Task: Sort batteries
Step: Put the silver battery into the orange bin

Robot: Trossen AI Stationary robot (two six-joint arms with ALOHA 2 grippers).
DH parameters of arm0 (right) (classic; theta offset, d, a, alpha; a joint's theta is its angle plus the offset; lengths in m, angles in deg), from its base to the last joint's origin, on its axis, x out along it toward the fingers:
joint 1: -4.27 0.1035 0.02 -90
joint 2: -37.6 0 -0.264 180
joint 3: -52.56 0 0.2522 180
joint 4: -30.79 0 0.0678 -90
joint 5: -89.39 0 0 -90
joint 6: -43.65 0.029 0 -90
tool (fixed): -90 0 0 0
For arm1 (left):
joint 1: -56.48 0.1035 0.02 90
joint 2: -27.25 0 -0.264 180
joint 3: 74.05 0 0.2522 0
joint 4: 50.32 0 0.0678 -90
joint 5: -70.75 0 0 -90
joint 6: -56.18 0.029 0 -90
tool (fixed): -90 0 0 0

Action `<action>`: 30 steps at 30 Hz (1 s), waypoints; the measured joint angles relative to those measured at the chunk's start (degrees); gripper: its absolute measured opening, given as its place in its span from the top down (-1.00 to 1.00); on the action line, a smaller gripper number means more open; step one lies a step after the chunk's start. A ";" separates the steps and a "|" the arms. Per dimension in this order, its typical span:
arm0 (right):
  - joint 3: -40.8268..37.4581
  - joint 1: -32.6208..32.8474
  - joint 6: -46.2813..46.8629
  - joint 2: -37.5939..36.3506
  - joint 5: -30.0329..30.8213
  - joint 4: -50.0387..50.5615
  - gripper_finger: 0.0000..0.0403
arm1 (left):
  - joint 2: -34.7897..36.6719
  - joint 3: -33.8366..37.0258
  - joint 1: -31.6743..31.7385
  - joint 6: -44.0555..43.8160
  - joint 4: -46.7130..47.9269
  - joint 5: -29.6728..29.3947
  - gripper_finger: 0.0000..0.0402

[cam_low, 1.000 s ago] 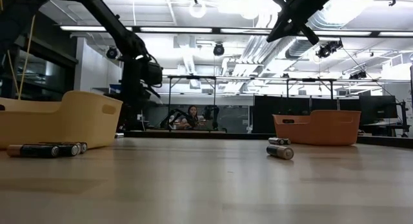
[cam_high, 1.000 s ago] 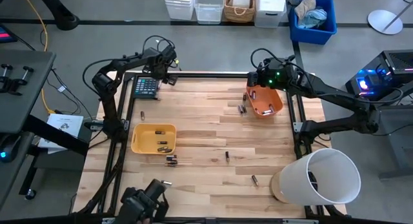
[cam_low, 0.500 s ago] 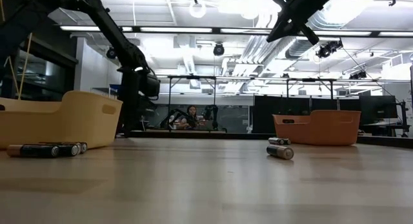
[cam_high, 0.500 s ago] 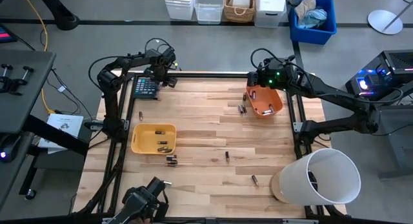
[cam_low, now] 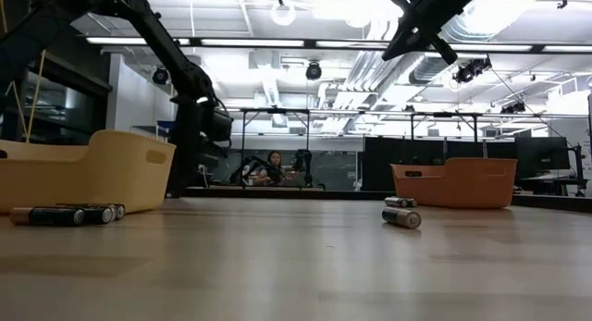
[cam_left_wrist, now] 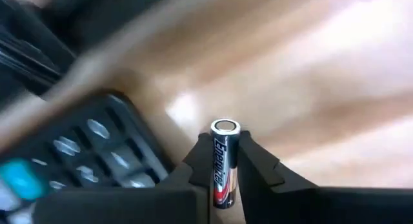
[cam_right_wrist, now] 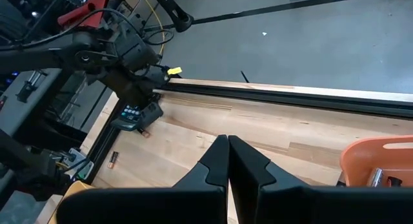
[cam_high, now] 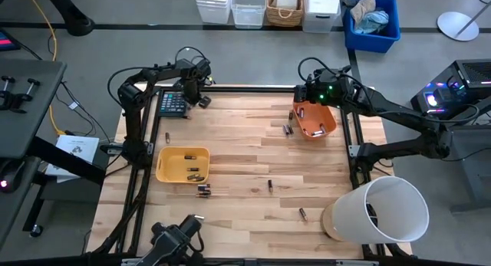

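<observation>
My left gripper (cam_high: 189,91) is at the table's far-left corner, by the dark calculator (cam_high: 173,103), and is shut on a black battery (cam_left_wrist: 224,161). The calculator's keys (cam_left_wrist: 77,150) show right beside it. My right gripper (cam_right_wrist: 228,141) is shut on nothing and hangs above the far rim of the orange bin (cam_high: 315,119). Loose batteries lie flat on the wood: one near the calculator (cam_high: 168,136), a pair beside the orange bin (cam_high: 288,129), a few beside the yellow bin (cam_high: 203,190) and others mid-table (cam_high: 270,185). More lie in the yellow bin (cam_high: 182,164). My left gripper pinches the black battery by its body (cam_left_wrist: 222,175) between its two fingers (cam_left_wrist: 258,162). The battery lies along the fingers, and its silver end (cam_left_wrist: 225,126) sticks out past the fingertips. It is still at the table beside the calculator.
A white bucket (cam_high: 381,209) stands upright at the near-right corner. A black frame rail (cam_right_wrist: 290,98) runs along the table's far edge. Bare wood lies open in the table's middle (cam_high: 245,155). A person sits far off in the room (cam_low: 275,167).
My left gripper, now shut on the battery, has come down and moved a little toward the near edge, closer to the calculator. My right arm has kept still.
</observation>
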State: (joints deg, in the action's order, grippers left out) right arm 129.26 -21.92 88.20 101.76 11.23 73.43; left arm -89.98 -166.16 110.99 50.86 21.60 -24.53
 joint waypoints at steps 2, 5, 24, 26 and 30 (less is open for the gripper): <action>0.00 0.00 0.00 0.00 0.00 0.00 1.00 | 0.11 0.03 -0.82 -0.37 0.41 3.02 0.87; 0.00 0.00 0.18 0.00 0.00 -0.02 1.00 | 0.20 -0.68 -3.42 -0.37 0.87 5.68 0.86; -0.02 0.00 3.18 0.00 -1.54 -18.08 1.00 | -3.51 -19.08 -31.01 -16.87 -33.77 20.83 0.87; -0.02 0.00 3.70 0.00 -1.75 -20.71 1.00 | -5.85 -21.10 -32.86 -19.09 -38.91 21.49 0.87; -0.02 0.00 6.01 0.00 -1.97 -25.36 1.00 | -12.45 -26.07 -35.63 -23.04 -51.38 22.84 0.87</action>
State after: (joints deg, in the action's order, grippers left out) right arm 129.24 -21.92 94.22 101.76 9.26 48.08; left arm -102.43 -192.23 75.36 27.82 -29.78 -1.68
